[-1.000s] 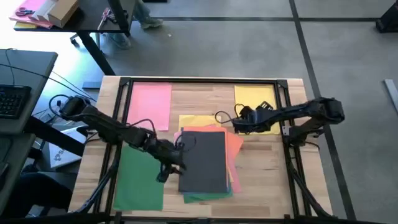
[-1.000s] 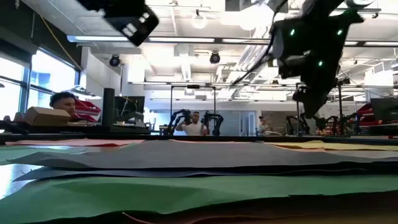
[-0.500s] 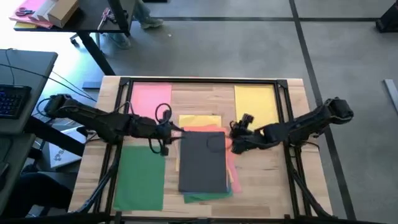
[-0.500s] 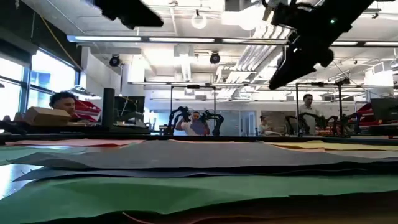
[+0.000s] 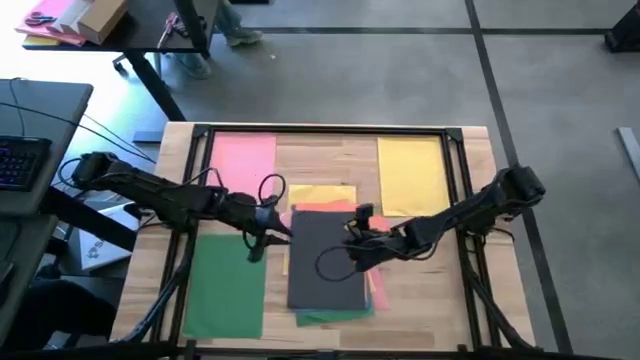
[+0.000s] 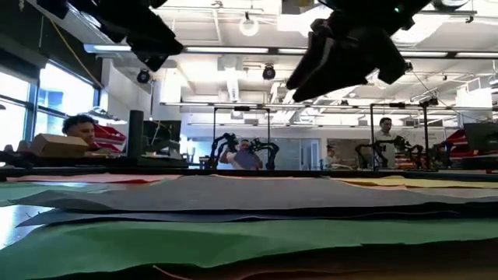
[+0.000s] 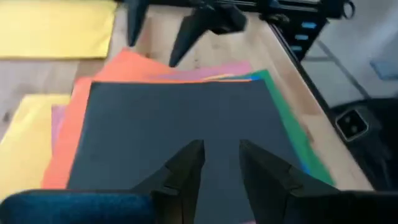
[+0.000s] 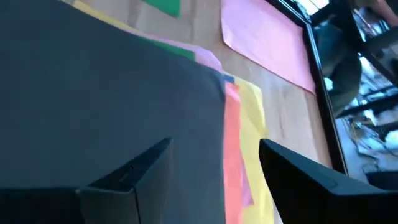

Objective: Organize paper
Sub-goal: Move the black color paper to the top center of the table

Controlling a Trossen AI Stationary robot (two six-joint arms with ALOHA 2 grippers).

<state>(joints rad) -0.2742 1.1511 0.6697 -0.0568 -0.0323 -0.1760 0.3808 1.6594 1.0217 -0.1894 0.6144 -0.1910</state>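
On the left of the tabletop [image 5: 330,145] we see a green sheet [image 5: 225,285] lying alone, with a pink sheet [image 5: 242,168] above it near the far edge. Just beside them hovers our left tool [image 5: 262,232], at the left edge of the middle pile. Its fingers [image 7: 186,163] are a little apart and hold nothing.

The pile has a dark grey sheet [image 5: 327,258] on top. Yellow, orange, pink, green and blue edges peek out from under it.

Our right tool [image 5: 352,240] hangs over the dark grey sheet, fingers [image 8: 134,171] spread wide, holding nothing. A yellow sheet [image 5: 410,172] lies alone at the far right.

To do this well, we think we should press one tool on the pile so it stays put. Then we slide only the top sheet off, slowly, so the others do not come along.

Half a second ago our right tool was at the pile's right edge; now it is over the grey sheet. Our left tool has barely moved.
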